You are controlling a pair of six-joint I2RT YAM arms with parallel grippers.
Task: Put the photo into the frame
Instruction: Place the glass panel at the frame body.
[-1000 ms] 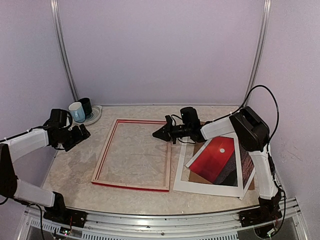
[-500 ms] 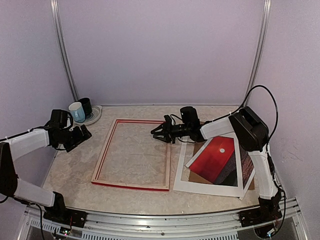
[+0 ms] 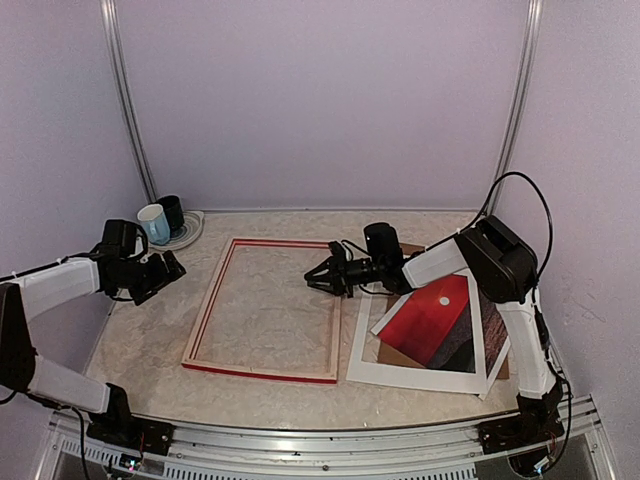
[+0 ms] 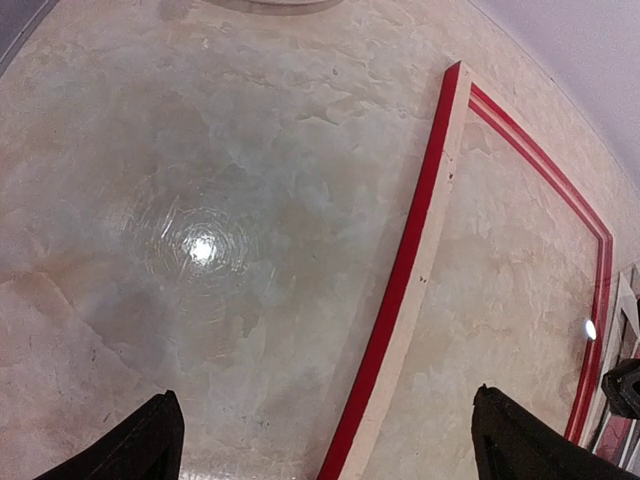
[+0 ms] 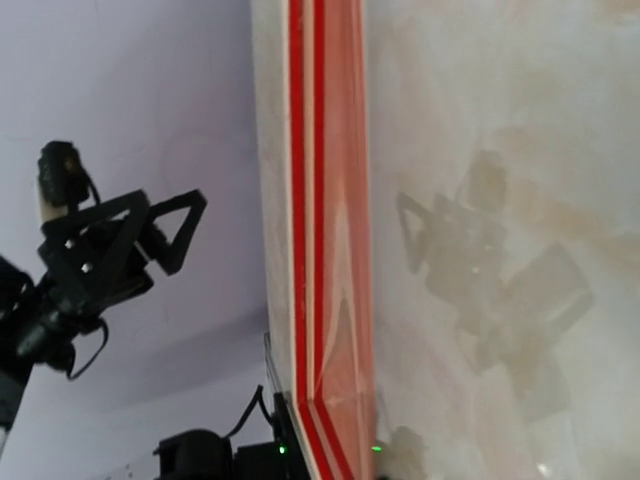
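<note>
From above, the frame [image 3: 262, 373] lies flat at the middle of the table [image 3: 140, 340], with bare tabletop showing inside it. The photo [image 3: 430, 320] lies outside it, at 3 o'clock from the frame, tilted under a white mat [image 3: 400, 375] with a brown board [image 3: 392, 352] under its near corner. The right gripper [image 3: 318, 276] hangs over the frame's right rail near its 1 o'clock corner. Its jaws are partly apart with nothing between them, though whether a tip touches the rail is unclear. The left gripper [image 3: 165, 268] hovers at 9 o'clock from the frame, jaws spread wide and empty. Two mugs [image 3: 160, 218] stand at 10 o'clock in the far corner.

In the left wrist view, both fingertips [image 4: 150, 440] sit at the bottom corners, far apart, with only tabletop and the frame's left rail between them.

In the right wrist view, its own fingers are out of sight. The frame's red rail runs top to bottom, the left arm's reflection shows on the tabletop at 3 o'clock, and the left gripper shows at 9 o'clock.
</note>
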